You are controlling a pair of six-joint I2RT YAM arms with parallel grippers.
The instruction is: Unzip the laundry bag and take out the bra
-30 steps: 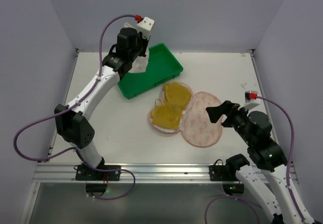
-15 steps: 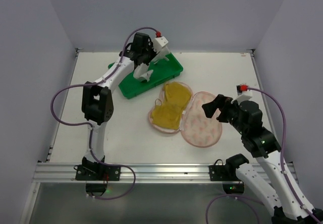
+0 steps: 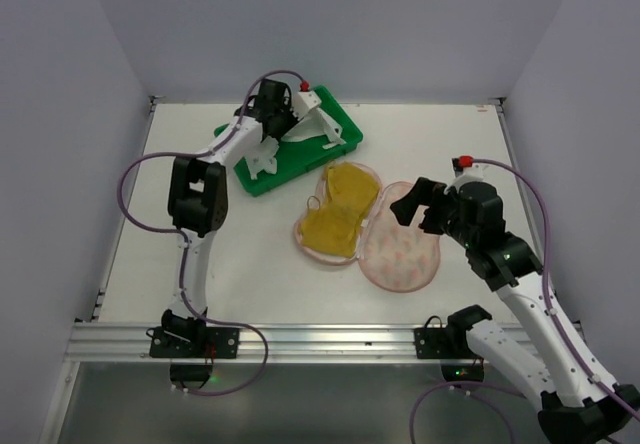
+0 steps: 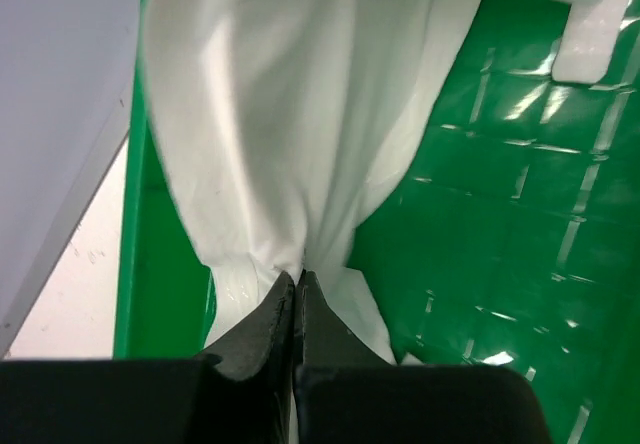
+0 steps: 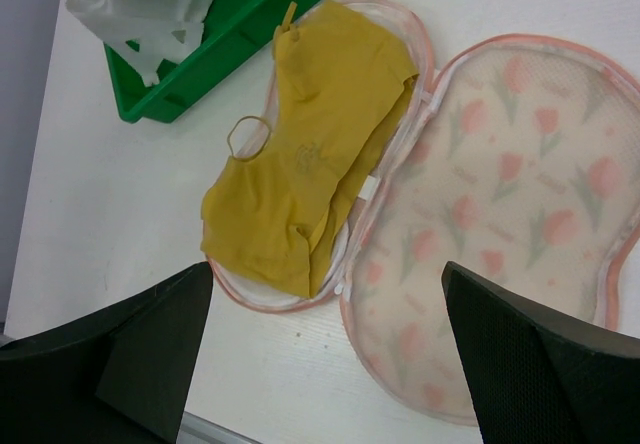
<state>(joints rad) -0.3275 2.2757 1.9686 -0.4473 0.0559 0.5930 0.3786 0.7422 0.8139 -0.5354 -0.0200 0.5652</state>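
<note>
Bra (image 3: 338, 214), centre frame: likely soft, light, limp; pinch cup edge; right end effector (image 3: 412, 207) wide, left end effector (image 4: 297, 282) clamping white cloth (image 4: 300, 114).

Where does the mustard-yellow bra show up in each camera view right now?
Top external: mid-table, bra in the open laundry bag's left half.
Left wrist: not in it; only white cloth and green tray.
Right wrist: left of centre, same half.
Shared landmark: the green tray, in all three.
</note>
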